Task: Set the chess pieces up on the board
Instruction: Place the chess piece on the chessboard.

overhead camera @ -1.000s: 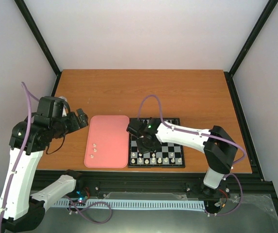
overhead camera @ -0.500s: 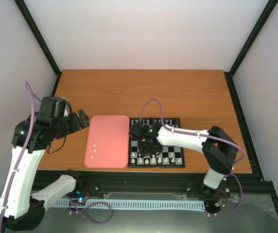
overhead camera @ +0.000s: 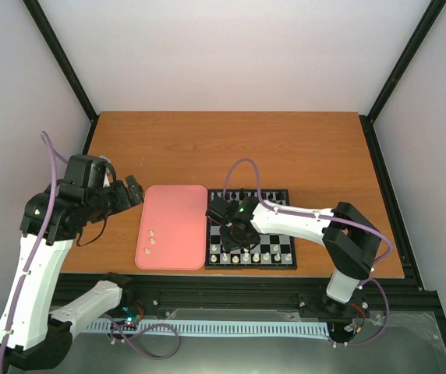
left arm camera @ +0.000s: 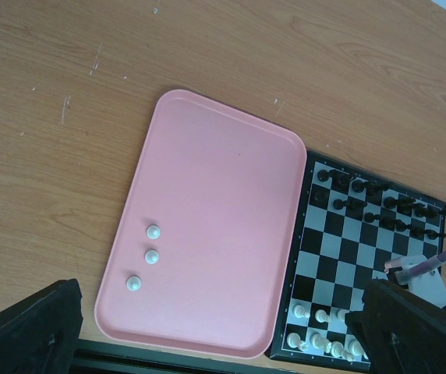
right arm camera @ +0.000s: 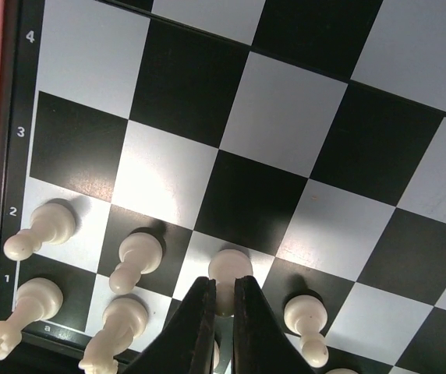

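Right jaws on pawn (right arm camera: 229,267); wooden table (overhead camera: 285,148)

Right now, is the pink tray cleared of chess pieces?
No, three cream-white pieces lie on the pink tray, in a short line near one of its corners.

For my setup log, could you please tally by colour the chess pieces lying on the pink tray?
White pieces on the tray: 3
Black pieces on the tray: 0 (those in view stand on the board)
Total: 3
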Robot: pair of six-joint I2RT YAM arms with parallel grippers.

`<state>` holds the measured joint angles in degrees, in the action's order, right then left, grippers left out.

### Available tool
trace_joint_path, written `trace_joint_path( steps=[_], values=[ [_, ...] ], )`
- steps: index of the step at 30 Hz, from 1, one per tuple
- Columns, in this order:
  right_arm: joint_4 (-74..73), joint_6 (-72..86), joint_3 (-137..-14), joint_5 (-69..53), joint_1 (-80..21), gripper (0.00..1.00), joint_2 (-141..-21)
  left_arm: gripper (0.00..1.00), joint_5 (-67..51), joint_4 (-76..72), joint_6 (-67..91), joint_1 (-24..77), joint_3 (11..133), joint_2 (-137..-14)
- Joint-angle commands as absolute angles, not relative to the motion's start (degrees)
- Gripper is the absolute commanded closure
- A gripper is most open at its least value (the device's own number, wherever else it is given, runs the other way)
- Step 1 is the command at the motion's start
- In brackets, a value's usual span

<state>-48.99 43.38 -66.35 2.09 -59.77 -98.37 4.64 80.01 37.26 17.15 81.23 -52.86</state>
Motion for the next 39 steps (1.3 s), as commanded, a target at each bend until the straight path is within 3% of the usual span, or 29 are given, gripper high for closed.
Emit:
trace_joint_path(
  steps=[1, 19, 39],
  values=[
    [-47.98, 43.60, -66.55, 2.21, -59.59, 0.96, -99.23, 0.00, 4.27, 78.75, 37.09, 17.14, 80.92, -52.73],
    [-49.64, 43.95, -67.89, 2.97, -59.59, 0.82, -100.74, 0.00, 4.04, 78.42, 36.12, 17.14, 80.83, -53.02],
    [-50.58, 43.86, -66.98, 1.63, -59.68, 0.83, -97.94, 0.00, 3.80, 78.23, 36.80, 17.14, 80.08, -52.36]
  ],
)
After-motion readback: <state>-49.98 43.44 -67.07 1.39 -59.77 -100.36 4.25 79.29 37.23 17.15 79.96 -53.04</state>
